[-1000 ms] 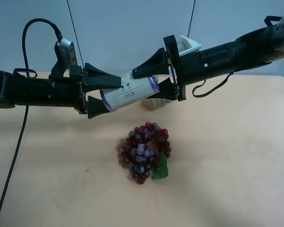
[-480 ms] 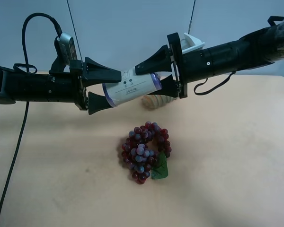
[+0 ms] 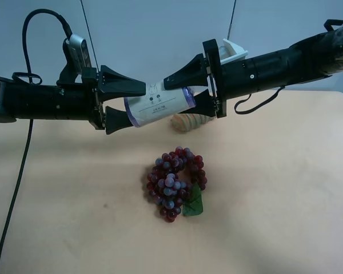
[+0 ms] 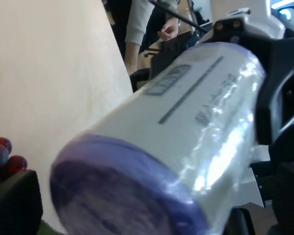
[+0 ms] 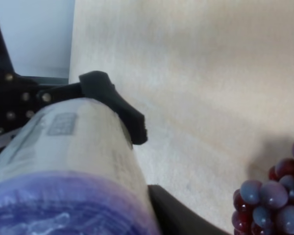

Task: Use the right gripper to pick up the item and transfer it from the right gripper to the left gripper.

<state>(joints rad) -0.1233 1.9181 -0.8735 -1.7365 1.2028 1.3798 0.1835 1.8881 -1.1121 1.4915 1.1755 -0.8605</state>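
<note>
The roll of purple plastic bags, in a cream-white wrapper, hangs tilted in the air above the table between both grippers. The right gripper [image 3: 181,97], on the arm with the white block, is shut on one end. The left gripper [image 3: 136,104], on the arm with the grey camera module, has its fingers closed on the other end. In the right wrist view the roll [image 5: 73,147] fills the near field, and a left finger [image 5: 112,100] presses on its far end. In the left wrist view the roll [image 4: 186,112] fills the frame.
A bunch of dark red grapes [image 3: 176,182] with a green leaf lies on the tan table [image 3: 274,188] below the roll. It also shows in the right wrist view [image 5: 272,200]. A ribbed wooden piece [image 3: 188,121] lies on the table behind the grapes.
The left gripper has risen slightly, with the roll between both grippers. The left arm has lifted, so the roll lies less tilted. The ribbed wooden piece shows more.
</note>
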